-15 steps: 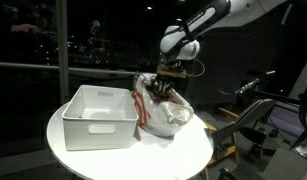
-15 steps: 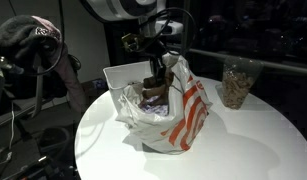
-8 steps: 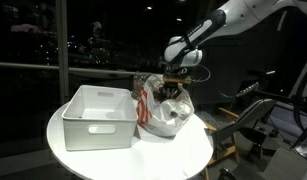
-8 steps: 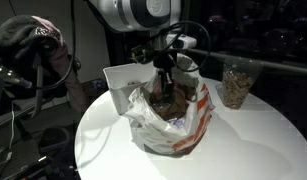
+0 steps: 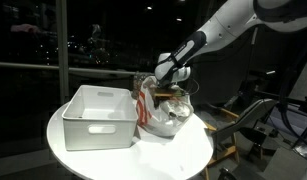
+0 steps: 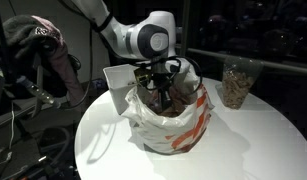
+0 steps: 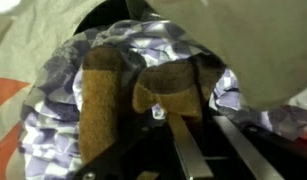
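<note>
A white plastic bag with orange-red stripes stands open on the round white table; it also shows in an exterior view. My gripper reaches down into the bag's mouth, as both exterior views show. In the wrist view my gripper has its jaws close together on a brown, rough-textured piece. Around it lie more brown pieces and crinkled purple-and-white wrapping, with the bag's white film above.
A white rectangular bin stands on the table right beside the bag and shows behind it in an exterior view. A clear container of brown bits stands at the table's far side. Chairs and dark clutter surround the table.
My gripper has come down from above the bag into its mouth. The bag has spread and shifted a little around it.
</note>
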`<move>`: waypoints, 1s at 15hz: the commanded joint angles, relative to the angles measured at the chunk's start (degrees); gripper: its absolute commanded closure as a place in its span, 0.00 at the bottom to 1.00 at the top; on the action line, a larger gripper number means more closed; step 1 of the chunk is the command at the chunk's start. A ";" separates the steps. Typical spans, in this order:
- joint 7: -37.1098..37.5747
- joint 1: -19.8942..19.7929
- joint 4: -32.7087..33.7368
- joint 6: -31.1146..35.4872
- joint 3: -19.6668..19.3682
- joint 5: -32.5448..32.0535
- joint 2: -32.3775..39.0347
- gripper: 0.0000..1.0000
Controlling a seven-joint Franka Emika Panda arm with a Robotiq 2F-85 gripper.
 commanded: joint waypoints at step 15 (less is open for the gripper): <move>-6.30 3.00 -10.77 -9.20 3.74 -10.27 -23.46 0.00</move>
